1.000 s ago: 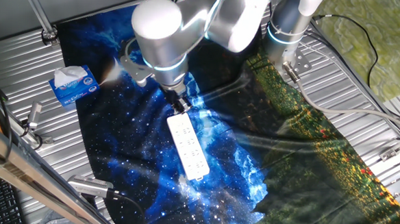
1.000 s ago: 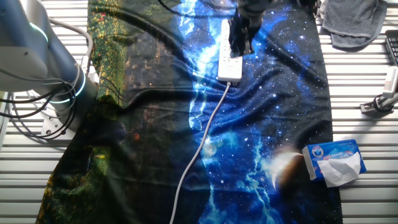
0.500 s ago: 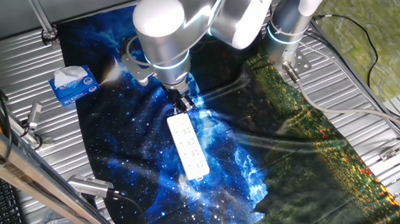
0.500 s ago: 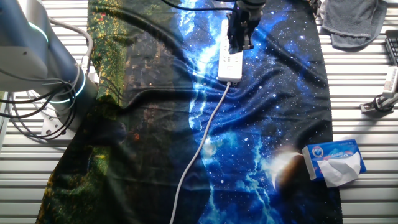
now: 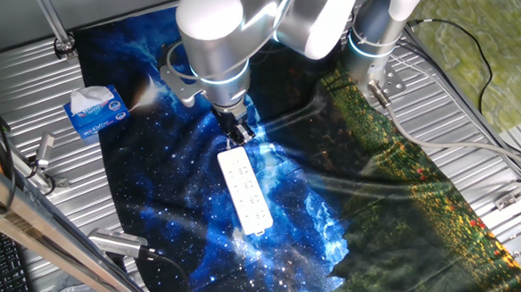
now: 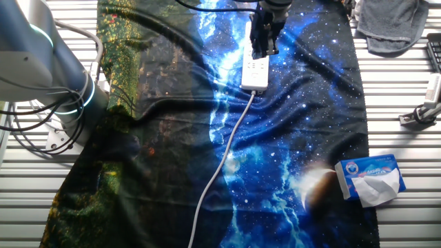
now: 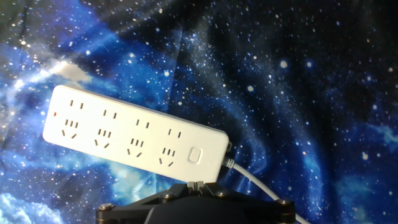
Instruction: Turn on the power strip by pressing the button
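The power strip [image 7: 134, 134] lay flat on the starry blue cloth [image 5: 168, 204] near the cloth's middle, its cord [image 6: 219, 163] trailing away across the fabric. The button [image 7: 196, 154] sat at the corded end. The gripper [image 5: 239, 133] hung well above that end; whether its fingers were parted could not be told. A tissue box [image 5: 93, 111] sat well apart on the metal table [image 5: 40, 90].

long flat white plastic power strip [image 7: 134, 133], white rounded button [image 7: 195, 155], thin white cord [image 6: 222, 162]. draped cloth [image 5: 187, 191]: blue starry galaxy print, dark green-orange landscape at one side. blue-and-white tissue box [image 5: 94, 111]. ribbed silver desk [image 6: 406, 86].
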You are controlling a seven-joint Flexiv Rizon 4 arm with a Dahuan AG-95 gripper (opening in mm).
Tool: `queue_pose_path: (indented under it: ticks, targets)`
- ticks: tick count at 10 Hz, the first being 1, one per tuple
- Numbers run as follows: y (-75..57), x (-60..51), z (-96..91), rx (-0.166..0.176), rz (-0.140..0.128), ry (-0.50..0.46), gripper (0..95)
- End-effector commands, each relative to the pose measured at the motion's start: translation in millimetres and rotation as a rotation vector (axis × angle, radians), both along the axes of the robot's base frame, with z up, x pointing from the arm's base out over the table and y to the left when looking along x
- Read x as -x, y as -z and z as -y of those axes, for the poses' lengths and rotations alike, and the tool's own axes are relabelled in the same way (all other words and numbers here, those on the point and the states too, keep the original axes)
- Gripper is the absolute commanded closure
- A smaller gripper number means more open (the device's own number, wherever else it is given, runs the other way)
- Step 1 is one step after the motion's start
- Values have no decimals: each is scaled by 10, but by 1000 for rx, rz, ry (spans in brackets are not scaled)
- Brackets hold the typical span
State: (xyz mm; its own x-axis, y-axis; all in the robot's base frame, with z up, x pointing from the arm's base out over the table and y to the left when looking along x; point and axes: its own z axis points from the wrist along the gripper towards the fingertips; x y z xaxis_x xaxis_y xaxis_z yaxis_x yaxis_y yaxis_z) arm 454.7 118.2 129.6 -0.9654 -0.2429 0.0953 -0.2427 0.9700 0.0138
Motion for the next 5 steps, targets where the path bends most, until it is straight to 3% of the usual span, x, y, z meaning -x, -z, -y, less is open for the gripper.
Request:
queue_pose_path:
  ticks: [1,5]
  targets:
    - [-6,7,-2,5,-10,9,950]
    - [-6,7,-2,-3,-6,12,950]
